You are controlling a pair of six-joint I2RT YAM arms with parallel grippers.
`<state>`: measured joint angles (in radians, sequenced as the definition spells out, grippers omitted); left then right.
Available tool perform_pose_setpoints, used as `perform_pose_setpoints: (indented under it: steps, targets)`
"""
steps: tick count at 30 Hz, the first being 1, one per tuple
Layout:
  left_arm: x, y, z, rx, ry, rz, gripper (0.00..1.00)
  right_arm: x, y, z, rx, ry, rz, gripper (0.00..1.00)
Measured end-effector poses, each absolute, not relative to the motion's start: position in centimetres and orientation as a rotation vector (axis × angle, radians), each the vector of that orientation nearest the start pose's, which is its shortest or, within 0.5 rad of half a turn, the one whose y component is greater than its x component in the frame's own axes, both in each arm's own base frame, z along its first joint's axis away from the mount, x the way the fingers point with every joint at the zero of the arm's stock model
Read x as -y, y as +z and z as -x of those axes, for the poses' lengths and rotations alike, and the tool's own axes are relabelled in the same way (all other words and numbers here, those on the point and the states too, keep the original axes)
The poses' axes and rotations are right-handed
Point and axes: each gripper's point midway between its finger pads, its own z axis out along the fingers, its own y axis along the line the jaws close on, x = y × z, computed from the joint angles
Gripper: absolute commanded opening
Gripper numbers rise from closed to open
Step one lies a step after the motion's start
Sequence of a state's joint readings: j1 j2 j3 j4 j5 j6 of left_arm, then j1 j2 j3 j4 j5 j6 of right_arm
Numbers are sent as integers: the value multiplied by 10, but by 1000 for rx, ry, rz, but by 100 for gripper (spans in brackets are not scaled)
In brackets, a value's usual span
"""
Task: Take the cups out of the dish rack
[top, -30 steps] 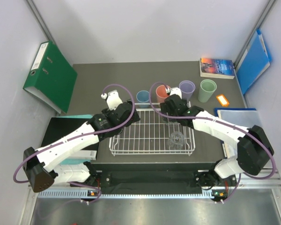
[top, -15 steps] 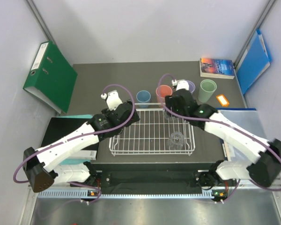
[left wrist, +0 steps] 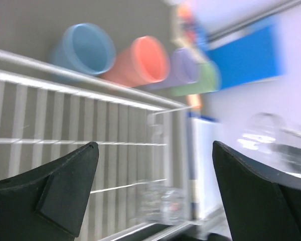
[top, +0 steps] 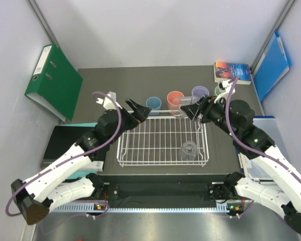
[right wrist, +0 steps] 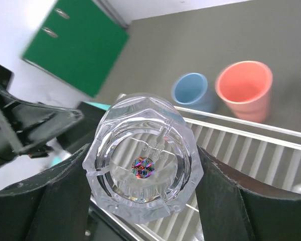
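The right gripper (top: 190,109) is clamped on a clear glass (right wrist: 143,163), one black pad pressed to each side. In the right wrist view the glass's thick base faces the camera. It is held over the far right part of the rack (top: 160,163), and looks lifted off the wires, though I can't be sure how high.

The left gripper (top: 136,110) has its fingers (left wrist: 60,186) spread wide with nothing between them. It hangs over the far left corner of the rack, near the blue cup (top: 153,103).

A second glass (top: 189,149) sits inside the rack toward its near right corner. From here I can't tell whether it is upright or upside down.

Four plastic cups stand in a row on the dark table (top: 105,80), just past the rack's far edge, mouths up. The blue one is at the left, followed by the salmon cup (top: 175,98), the lilac cup (top: 199,92) and the green cup (left wrist: 208,79) at the right end, partly hidden behind the right arm in the overhead view.

A green binder (top: 54,80) leans at the far left and a book (top: 233,73) lies at the far right.
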<state>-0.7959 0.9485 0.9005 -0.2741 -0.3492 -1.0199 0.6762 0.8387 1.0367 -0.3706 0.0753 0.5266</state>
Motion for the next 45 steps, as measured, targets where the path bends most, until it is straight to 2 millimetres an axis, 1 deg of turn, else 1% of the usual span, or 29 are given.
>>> perform_pose_setpoints:
  steps: [2,3,4,6,9,12,14,18,20,22,23,24,26,27,30,33,34,36,37,38,39,40,41,43,44,45]
  targets:
    - [232,292,-262,-1843,-1065,481,99,-207,335,-246,-1795,908,48,0]
    - [235,299,-263,-1808,-1138,483,99,-210,329,-248,-1802,949,37,0]
    - [238,304,-264,-1782,-1208,476,99,-211,323,-251,-1805,989,21,0]
    - [247,313,-262,-1746,-1324,449,99,-218,319,-253,-1796,1093,4,0]
    - [265,325,-254,-1710,-1508,384,99,-236,320,-251,-1756,1293,-2,0]
    - [283,335,-243,-1693,-1663,307,99,-248,326,-247,-1727,1420,12,0]
    - [291,341,-237,-1685,-1732,261,99,-254,336,-244,-1694,1484,27,0]
    - [295,351,-227,-1663,-1805,200,97,-260,351,-239,-1638,1555,63,0]
    - [296,355,-223,-1648,-1825,181,94,-265,352,-237,-1633,1577,79,0]
    - [296,358,-221,-1641,-1841,164,92,-271,348,-236,-1645,1590,91,0]
    - [297,359,-220,-1637,-1846,158,89,-275,345,-235,-1657,1597,97,0]
    - [297,359,-219,-1634,-1852,152,81,-279,342,-233,-1671,1604,104,0]
    - [298,360,-218,-1631,-1864,142,69,-286,336,-231,-1693,1616,113,0]
    - [299,360,-218,-1634,-1870,140,56,-289,334,-229,-1702,1621,119,0]
    - [301,357,-218,-1643,-1878,133,41,-293,331,-227,-1716,1626,127,0]
    - [302,359,-217,-1640,-1891,132,15,-293,329,-228,-1721,1620,122,0]
    - [302,361,-216,-1630,-1897,123,0,-293,328,-228,-1724,1616,118,0]
    - [302,369,-212,-1603,-1936,110,0,-293,333,-225,-1715,1641,115,0]
    - [301,373,-211,-1587,-1943,99,0,-293,336,-223,-1703,1647,121,10]
    - [301,375,-208,-1574,-1949,86,0,-292,339,-221,-1695,1646,127,43]
    - [301,376,-207,-1572,-1952,80,0,-291,340,-219,-1693,1639,130,57]
    - [302,375,-206,-1577,-1955,75,0,-289,339,-219,-1702,1624,125,65]
    - [302,375,-205,-1583,-1955,74,0,-288,338,-218,-1713,1610,121,79]
    - [303,375,-206,-1609,-1946,70,0,-285,340,-218,-1737,1572,113,87]
    - [303,376,-209,-1625,-1913,61,0,-281,340,-222,-1754,1512,107,93]
    - [302,377,-214,-1644,-1879,61,0,-276,339,-226,-1772,1445,102,95]
